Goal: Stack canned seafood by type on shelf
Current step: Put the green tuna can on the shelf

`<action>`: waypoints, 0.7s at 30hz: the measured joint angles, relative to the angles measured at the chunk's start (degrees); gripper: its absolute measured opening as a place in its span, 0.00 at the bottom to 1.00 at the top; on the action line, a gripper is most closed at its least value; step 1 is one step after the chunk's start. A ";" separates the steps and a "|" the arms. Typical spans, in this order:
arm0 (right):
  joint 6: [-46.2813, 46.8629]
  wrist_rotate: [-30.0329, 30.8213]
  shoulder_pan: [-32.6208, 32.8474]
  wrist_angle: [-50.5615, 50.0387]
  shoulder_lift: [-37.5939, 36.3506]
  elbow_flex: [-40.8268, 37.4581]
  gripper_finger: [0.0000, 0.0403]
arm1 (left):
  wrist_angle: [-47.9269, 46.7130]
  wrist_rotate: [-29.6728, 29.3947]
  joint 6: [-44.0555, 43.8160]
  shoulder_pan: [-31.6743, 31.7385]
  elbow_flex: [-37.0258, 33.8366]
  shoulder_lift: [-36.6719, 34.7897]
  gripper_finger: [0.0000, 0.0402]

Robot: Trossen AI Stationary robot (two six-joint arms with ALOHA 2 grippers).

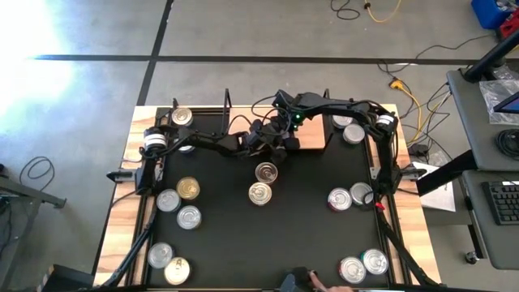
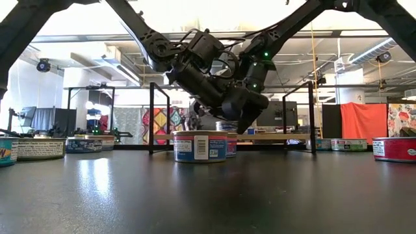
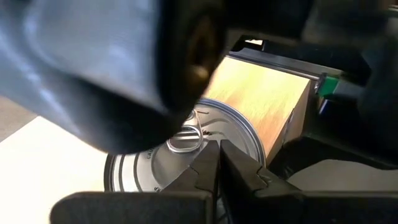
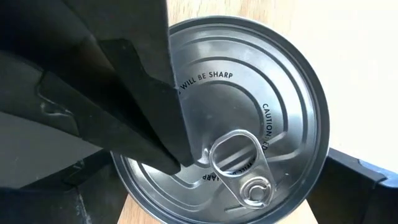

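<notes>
Crowding the shelf (image 1: 312, 139) at table's back edge: both arms crossing over it, left gripper (image 1: 280, 143) and right gripper (image 1: 268, 136) nearly touching. Blocking table centre: two tins (image 1: 263, 182). Leaving open lanes btwn centre tins and side clusters (image 1: 180, 203), (image 1: 349, 197); front-middle staying bare.
</notes>
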 joint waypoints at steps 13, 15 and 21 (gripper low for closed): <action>0.33 4.61 0.26 -3.21 0.13 1.41 0.95 | -0.60 0.18 -1.58 0.04 0.00 0.12 0.00; 1.05 6.01 0.26 -4.30 0.11 1.91 0.95 | -0.58 0.11 -1.68 0.07 -0.02 0.12 0.00; 2.40 7.72 0.26 -7.86 0.11 3.61 0.95 | -0.55 -0.09 -1.66 0.09 -0.02 0.12 0.00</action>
